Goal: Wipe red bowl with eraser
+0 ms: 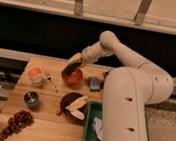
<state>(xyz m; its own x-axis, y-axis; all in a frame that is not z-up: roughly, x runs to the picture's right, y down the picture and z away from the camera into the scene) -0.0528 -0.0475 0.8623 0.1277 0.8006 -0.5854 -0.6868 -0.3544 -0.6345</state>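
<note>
Hand (74, 62) is low over the red bowl (75, 79), which sits near the worktop's (47, 124) far edge, about mid-width. The gripper's own finger shows as a dark oblong at the hand's tip, on the bowl's left rim. The hand is shut.

Step in hand, as judged: reaching to the red bowl. When wiping, keep pressure light and sweep along the inside wall so the small bowl doesn't slide. Bowl is round and orange-red, with a darker inside.

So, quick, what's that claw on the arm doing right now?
Gripper: above the small round orange-red bowl, closed, with no eraser in it.
</note>
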